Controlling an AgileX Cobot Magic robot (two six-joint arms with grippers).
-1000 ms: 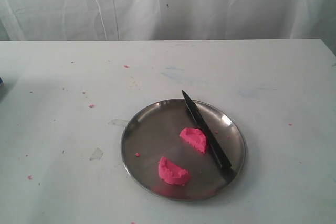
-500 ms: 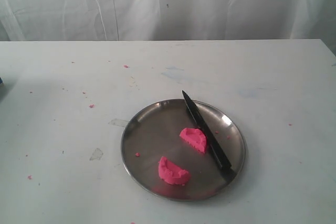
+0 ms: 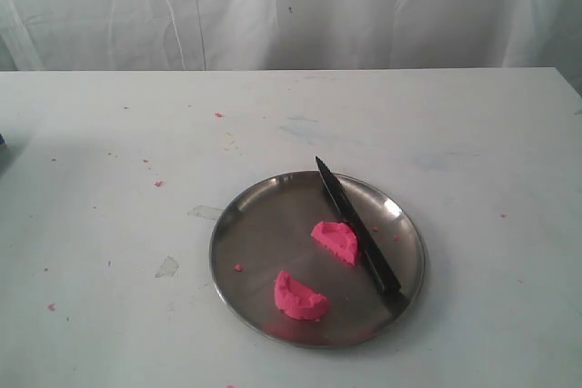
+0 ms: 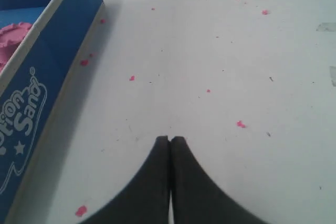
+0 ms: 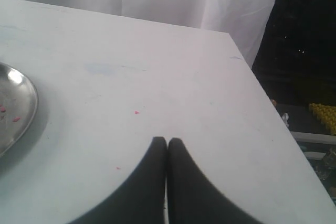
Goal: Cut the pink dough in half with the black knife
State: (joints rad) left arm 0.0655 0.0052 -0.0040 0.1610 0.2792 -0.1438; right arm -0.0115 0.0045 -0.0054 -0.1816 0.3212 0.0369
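Observation:
The pink dough lies in two half-round pieces on the steel plate [image 3: 245,224]: one piece [image 3: 336,241] near the middle, the other [image 3: 299,298] toward the front. The black knife [image 3: 357,226] rests on the plate right of the pieces, its point over the far rim and its handle at the near right. Neither arm shows in the exterior view. My left gripper [image 4: 170,139] is shut with nothing in it, above bare table. My right gripper [image 5: 167,140] is shut and empty too, with the plate's rim [image 5: 29,109] off to one side.
A blue sand box [image 4: 47,61] holding pink material stands by the left gripper. Tiny pink crumbs [image 3: 159,184] dot the white table. The table's corner and edge [image 5: 262,103] lie near the right gripper, with a dark drop beyond. A white curtain hangs behind.

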